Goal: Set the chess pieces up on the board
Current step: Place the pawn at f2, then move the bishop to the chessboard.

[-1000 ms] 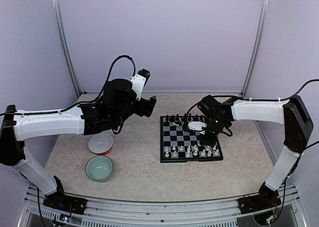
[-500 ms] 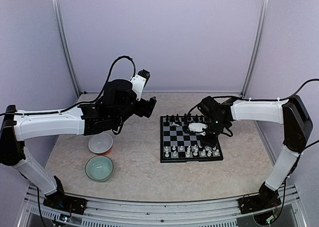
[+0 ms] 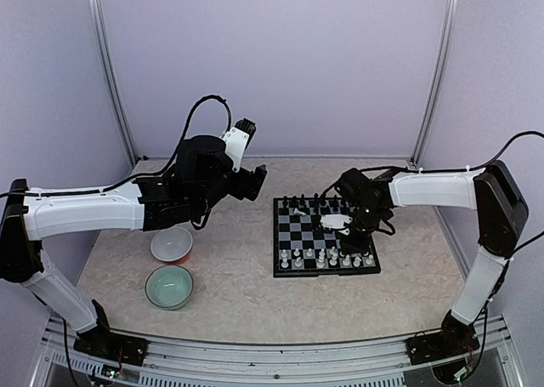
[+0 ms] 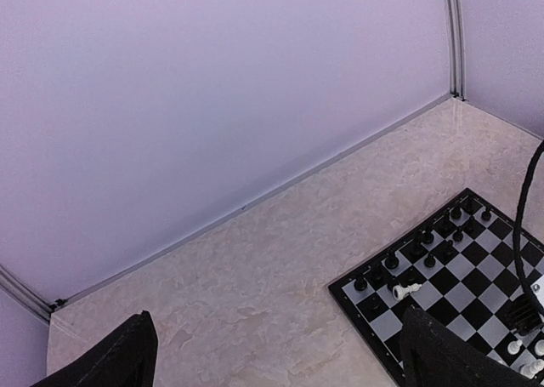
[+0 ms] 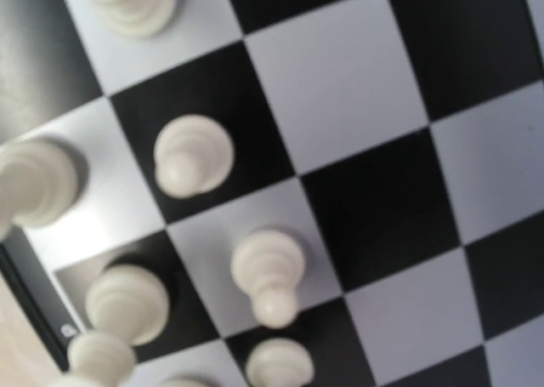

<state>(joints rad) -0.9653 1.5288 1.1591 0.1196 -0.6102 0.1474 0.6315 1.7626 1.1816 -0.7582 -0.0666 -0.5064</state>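
Setup looked well advanced but unfinished. On the board (image 3: pixel 286 238), right of the worktop's (image 3: pixel 229 302) middle, white pieces (image 3: pixel 327 258) stood in the two near rows. The right wrist view showed several of them upright, each on its own square. Black pieces (image 3: pixel 308 202) lined the far edge, yet the left wrist view showed gaps in their two rows, so I judged that some were not yet placed. One white piece (image 4: pixel 408 291) lay on its side just in front of the black ranks; it likely needed standing up on its home square.

Right tool (image 3: pixel 340 223) hung low over the board's near right part. Its jaws were hidden in every view, but stood slightly apart; I could not tell whether they held anything. Left tool (image 3: pixel 257 183) stood high, left of the board, its fingers (image 4: pixel 127 357) spread wide with nothing between them. Two bowls (image 3: pixel 170 238) sat at the left; both looked empty.
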